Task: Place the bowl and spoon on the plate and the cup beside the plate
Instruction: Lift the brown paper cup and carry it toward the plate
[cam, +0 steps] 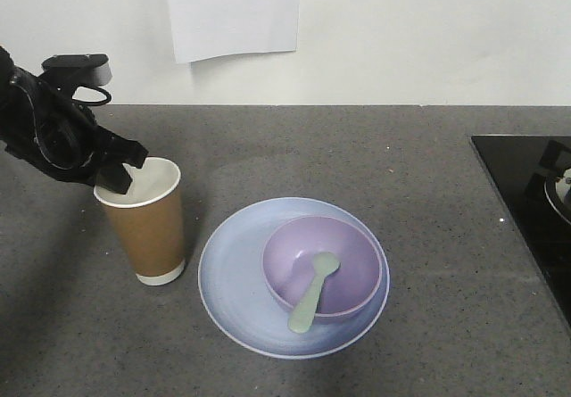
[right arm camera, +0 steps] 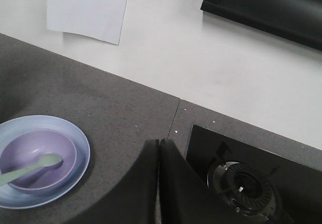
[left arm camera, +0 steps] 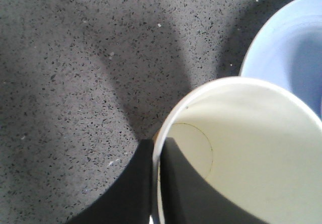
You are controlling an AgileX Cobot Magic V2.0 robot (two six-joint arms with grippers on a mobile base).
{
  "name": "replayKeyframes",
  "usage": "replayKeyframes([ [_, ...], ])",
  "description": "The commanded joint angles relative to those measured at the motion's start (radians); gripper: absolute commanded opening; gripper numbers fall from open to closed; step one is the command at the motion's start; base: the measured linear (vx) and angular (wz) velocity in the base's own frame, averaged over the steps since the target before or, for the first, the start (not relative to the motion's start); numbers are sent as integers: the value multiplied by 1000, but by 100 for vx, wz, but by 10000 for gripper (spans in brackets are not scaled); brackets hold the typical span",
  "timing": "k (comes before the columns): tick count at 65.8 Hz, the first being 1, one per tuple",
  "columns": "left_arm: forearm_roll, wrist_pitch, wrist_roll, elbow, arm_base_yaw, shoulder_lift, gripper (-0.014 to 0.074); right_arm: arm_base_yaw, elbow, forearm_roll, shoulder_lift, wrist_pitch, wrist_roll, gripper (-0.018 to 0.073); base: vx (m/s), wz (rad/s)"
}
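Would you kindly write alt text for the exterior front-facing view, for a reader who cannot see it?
The left gripper pinches the rim of a brown paper cup standing upright on a grey counter, just left of a pale blue plate. On the plate sits a lavender bowl with a mint-green spoon leaning in it.

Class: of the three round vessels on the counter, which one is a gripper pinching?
The brown paper cup; the left gripper pinches its rim, while bowl and plate lie untouched.

The paper cup (cam: 150, 227) is brown with a white inside, the plate (cam: 234, 272) pale blue, the bowl (cam: 352, 268) lavender, the spoon (cam: 312, 293) mint green, and the counter (cam: 375, 156) speckled dark grey.
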Motion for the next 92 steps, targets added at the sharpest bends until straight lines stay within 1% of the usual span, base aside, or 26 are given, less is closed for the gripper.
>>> replayKeyframes([
  [1,-26,-18,0,-24,-5,-38,-8,-3,-20,10,15,-50,2,-5,0,0],
  [74,-26,8,0,-21,-5,-38,-8,-3,-20,32,15,-42,2,-5,0,0],
  [79,-26,-3,0,6,-5,-38,-8,-3,-20,32,15,-42,2,-5,0,0],
  [80,-26,-61,4,110,-5,-38,-8,-3,-20,32,15,-40,2,-5,0,0],
  [92,-26,-66,4,129,-5,-39,-7,-3,-20,32,15,-38,2,-5,0,0],
])
